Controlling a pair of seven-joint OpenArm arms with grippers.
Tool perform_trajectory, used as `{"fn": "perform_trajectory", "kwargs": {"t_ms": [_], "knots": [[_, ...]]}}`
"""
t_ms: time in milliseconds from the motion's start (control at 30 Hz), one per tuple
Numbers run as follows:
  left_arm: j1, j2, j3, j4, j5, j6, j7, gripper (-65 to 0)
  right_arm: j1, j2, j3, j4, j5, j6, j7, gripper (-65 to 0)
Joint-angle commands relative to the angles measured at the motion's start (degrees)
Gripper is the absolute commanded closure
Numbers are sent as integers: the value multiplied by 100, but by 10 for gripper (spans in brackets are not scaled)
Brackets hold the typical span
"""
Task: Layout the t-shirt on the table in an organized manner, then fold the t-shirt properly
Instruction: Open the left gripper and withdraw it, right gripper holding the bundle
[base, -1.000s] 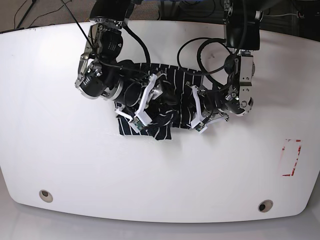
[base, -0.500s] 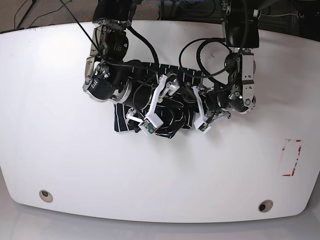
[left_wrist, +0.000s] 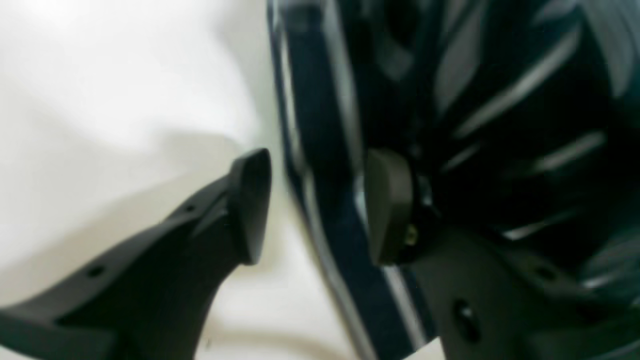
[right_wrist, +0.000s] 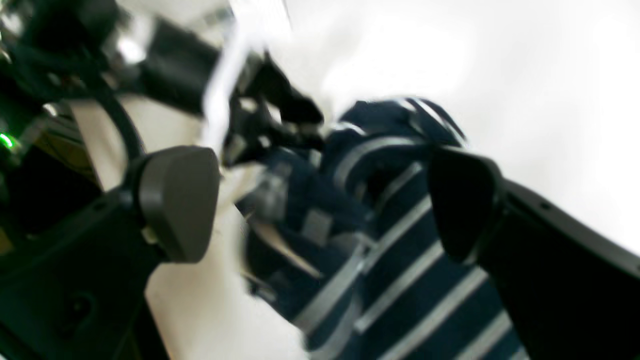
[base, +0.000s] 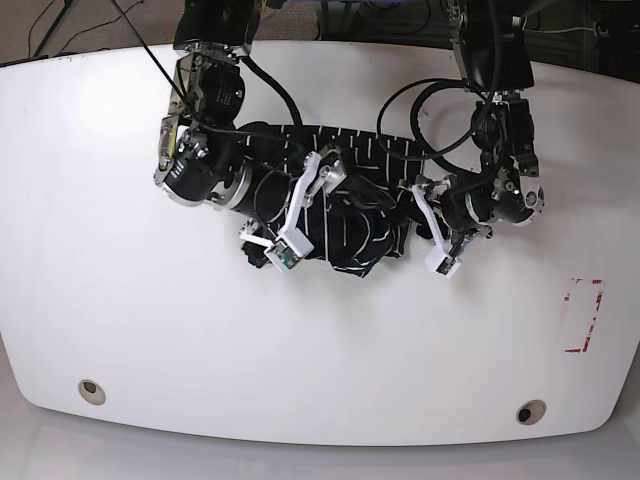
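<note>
The dark navy t-shirt (base: 352, 205) with thin white stripes lies bunched in the middle of the white table (base: 150, 330), between my two arms. In the right wrist view my right gripper (right_wrist: 322, 200) is open wide, and striped fabric (right_wrist: 390, 260) lies between and beyond its fingers without being pinched. In the left wrist view my left gripper (left_wrist: 320, 205) is open around the shirt's folded edge (left_wrist: 325, 165). The right finger (left_wrist: 387, 205) rests against the cloth, and the left finger (left_wrist: 250, 205) stands clear of it over bare table.
Two metal-ringed holes (base: 91, 390) (base: 530, 411) sit near the table's front edge. A red-marked rectangle (base: 583, 315) lies at the right. Black cables (base: 430, 110) loop over the shirt's far side, and both arm bodies hang low over the table's middle.
Both grippers have opened, the right one fully. The arm on the base view's right has drawn away to the right. The shirt bundle is still in about the same place.
</note>
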Motion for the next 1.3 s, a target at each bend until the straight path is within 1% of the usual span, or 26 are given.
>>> {"fn": "perform_trajectory", "kwargs": {"t_ms": [0,33,167,300,433,500,533,667,700,733,767,1000,1133,1267], "knots": [[-104,-60,-92,211,-305,-8,-85,-308,13,-33,-17,119,145,25,139,-642],[-104,-87,-162,246,-481,1,-85,-308,-57,-33,-26,119,145,25,139,-642],[-122,-96,-259,281,-806,9,-85,-310,-189,-33,-53,119,145,34,139,-642],[-175,-140,-364,457,-1122,9,-77,-308,-339,-6,-53,119,329,34,139,-642],[-183,-447,-619,730,-1509,9,-77,-307,-391,2,-53,110,505,34,139,-642],[-210,-614,-760,800,-1703,9,-77,-307,-409,2,-53,92,532,34,139,-642],[-219,-799,-883,835,-1835,9,-77,-307,-444,-6,-61,84,523,34,139,-642],[-262,-1282,-1314,870,-2230,9,-77,-307,-514,-24,-132,84,532,34,139,-642],[-315,-1493,-1534,844,-2388,18,-77,-307,-514,-24,-211,75,514,34,139,-642],[-324,-1564,-1604,826,-2432,18,-77,-307,-514,-24,-237,75,505,34,139,-642],[-359,-1783,-1797,818,-2564,18,-77,-307,-523,-24,-307,48,505,34,139,-642],[-350,-2698,-2527,818,-3030,18,-77,-307,-611,-42,-703,-171,523,34,157,-642],[-333,-3041,-2782,818,-3188,18,-77,-307,-593,-50,-905,-347,549,34,166,-642],[-183,-3190,-3072,818,-3197,18,-77,-307,-479,-138,-1002,-602,549,34,236,-642]]}}
